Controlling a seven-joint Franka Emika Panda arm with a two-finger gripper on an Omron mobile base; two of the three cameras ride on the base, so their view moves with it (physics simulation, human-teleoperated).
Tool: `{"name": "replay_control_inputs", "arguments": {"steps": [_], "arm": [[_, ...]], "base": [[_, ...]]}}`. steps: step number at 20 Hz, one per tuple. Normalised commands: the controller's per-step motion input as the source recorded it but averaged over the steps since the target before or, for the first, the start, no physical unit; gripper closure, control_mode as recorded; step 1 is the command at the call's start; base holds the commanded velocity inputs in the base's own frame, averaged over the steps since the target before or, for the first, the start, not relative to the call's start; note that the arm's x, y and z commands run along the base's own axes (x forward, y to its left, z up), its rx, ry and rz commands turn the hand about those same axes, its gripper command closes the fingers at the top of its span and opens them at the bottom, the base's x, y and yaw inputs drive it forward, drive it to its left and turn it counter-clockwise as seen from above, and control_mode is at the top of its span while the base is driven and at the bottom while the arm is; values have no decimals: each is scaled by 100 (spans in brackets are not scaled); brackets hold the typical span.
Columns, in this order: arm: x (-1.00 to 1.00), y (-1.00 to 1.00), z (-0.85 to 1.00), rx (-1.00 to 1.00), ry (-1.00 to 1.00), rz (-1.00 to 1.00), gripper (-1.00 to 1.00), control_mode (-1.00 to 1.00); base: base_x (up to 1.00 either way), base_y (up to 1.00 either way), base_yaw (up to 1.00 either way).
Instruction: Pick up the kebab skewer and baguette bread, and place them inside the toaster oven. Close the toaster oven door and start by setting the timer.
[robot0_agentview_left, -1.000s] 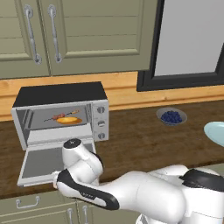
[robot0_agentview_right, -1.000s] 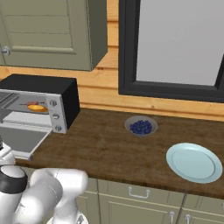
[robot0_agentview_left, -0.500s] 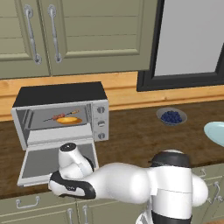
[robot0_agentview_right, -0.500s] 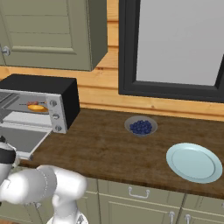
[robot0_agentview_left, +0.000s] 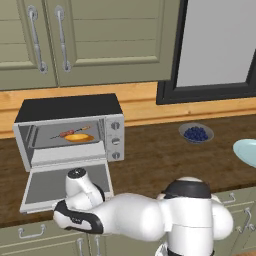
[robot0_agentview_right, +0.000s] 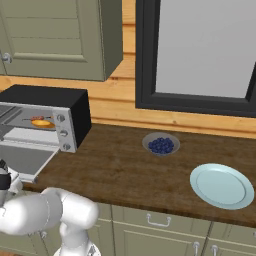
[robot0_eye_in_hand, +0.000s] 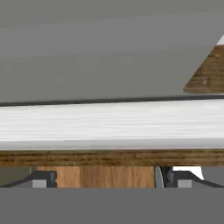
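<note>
Oven (robot0_agentview_left: 67, 131) door (robot0_agentview_left: 47, 184) down flat. Skewer (robot0_agentview_left: 70, 132) and golden bread (robot0_agentview_left: 79, 137) on rack inside. Gripper (robot0_eye_in_hand: 105, 178) fingers spread wide below door, empty. Bowl (robot0_agentview_left: 196, 133) holds blueberries.

Toaster oven (robot0_agentview_left: 75, 130): silver-grey body, black top. Inside it, golden-orange baguette bread (robot0_agentview_left: 80, 137); kebab skewer (robot0_agentview_left: 70, 132) dark with reddish chunks.

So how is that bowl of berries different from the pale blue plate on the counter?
The bowl is small and grey and holds dark blueberries; the plate is wider, flat and light blue, with nothing on it. The bowl sits farther back, toward the wall, while the plate lies near the counter's front edge. Both are round and rest on the wooden counter, to the right of the toaster oven.
</note>
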Motion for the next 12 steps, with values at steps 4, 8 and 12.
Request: {"name": "replay_control_inputs", "arguments": {"steps": [4,8,12], "arm": [[5,0,0,0,0,0,-100,-100],[35,-2,3,0,0,0,-100,-100],[51,-5,13,0,-3,0,-100,-100]], "base": [[0,0,0],[0,0,0],[0,0,0]]}}
